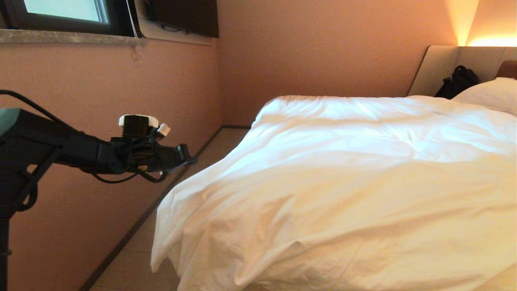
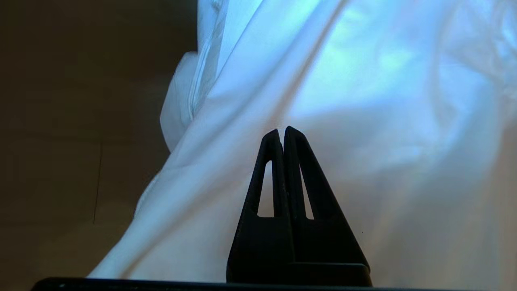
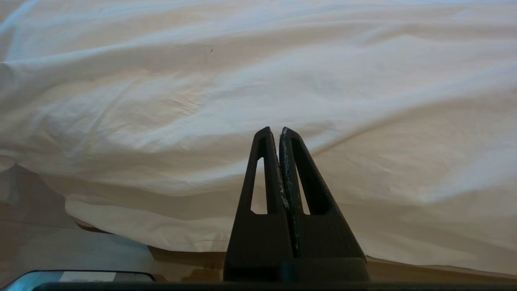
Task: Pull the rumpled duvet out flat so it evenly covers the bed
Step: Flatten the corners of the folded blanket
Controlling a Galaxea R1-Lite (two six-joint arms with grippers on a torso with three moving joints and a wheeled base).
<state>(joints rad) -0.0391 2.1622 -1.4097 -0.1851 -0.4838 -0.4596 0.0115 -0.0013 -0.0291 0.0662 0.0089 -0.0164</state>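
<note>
Left hand [image 1: 190,159], clenched and empty, reaches toward the puffy white cotton duvet [image 1: 343,182]'s left edge, presumably to tug it flat.

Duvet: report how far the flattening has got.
Done: the duvet already spreads across the bed up to the pillow. In hand: nothing; the left claw is shut and empty beside the bed. Left: creases and a bunched near corner to pull flat.

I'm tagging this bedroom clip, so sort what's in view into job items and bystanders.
Job:
duvet, rumpled across the bed
bed, headboard showing
left gripper, jaws shut, beside the duvet

Bystanders:
pillow
black bag by the headboard
window
</note>
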